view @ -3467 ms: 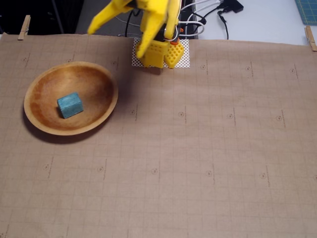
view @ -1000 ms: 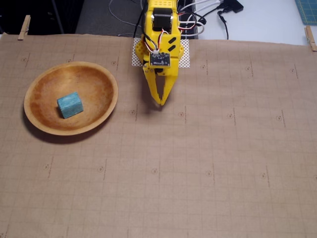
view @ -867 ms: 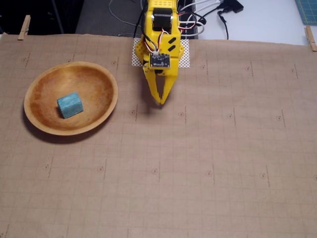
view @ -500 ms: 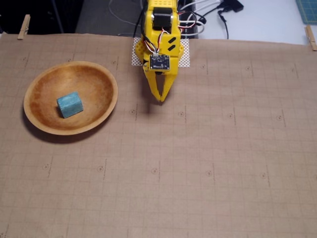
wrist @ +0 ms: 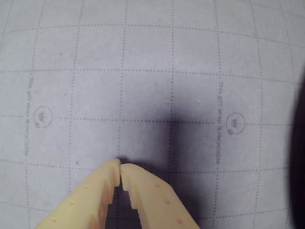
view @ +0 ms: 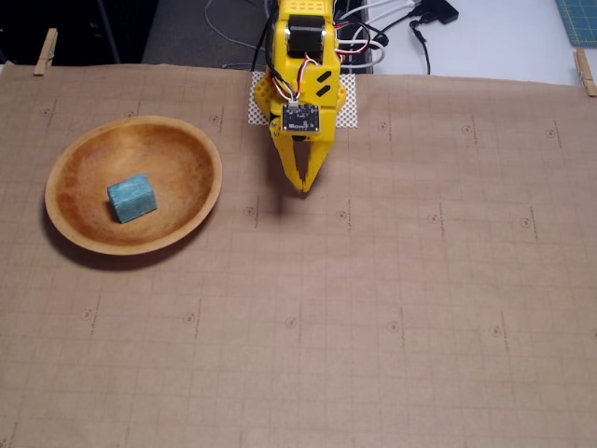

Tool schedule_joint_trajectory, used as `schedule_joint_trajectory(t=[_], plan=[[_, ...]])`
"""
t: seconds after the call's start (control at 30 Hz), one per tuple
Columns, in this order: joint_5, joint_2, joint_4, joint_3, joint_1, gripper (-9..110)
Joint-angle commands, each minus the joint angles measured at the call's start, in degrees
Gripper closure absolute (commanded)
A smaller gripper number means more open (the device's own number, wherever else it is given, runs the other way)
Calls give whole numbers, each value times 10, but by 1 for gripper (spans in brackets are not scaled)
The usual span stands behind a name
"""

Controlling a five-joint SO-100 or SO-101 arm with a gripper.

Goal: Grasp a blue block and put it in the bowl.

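Inside the bowl (view: 177,154), left in the fixed view, the blue block (view: 131,198) lay, so placement appeared complete. The gripper (view: 303,189) hung well apart over bare paper (view: 420,308), tips together, empty, apparently parked.

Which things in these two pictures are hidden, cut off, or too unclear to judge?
- Wrist view: the blue block lies outside the frame; only the paper, the gripper tips and the bowl's dark edge show.
- Wrist view: the bowl is cut by the right edge, so most of it cannot be seen.
- Fixed view: the arm's base is cut off by the top edge.
- Fixed view: the print on the paper is too small to read.
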Motion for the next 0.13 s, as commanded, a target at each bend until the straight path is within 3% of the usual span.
schedule_joint_trajectory(t=[0.0, 0.1], plan=[[-7, 5, 4, -11, 4, 105], [-8, 5, 4, -11, 4, 105]])
